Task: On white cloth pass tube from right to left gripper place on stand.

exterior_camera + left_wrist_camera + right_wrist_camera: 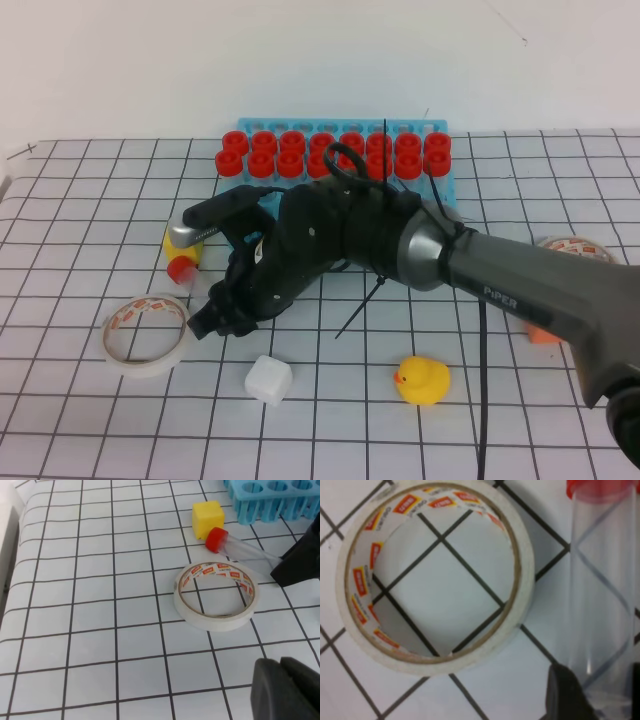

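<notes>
A tube with a red cap lies on the white cloth, beside a yellow block. My right gripper reaches across from the right, low over the cloth. Its fingers close around the tube's clear end. One dark finger presses against the tube's side. From the left wrist view the tube runs into that black finger. My left gripper shows at the lower right there, shut and holding nothing. The blue stand at the back holds several red-capped tubes.
A tape roll lies just left of the tube, close to the right gripper. A white cube and a yellow duck sit nearer the front. A second tape roll and an orange piece lie at the right.
</notes>
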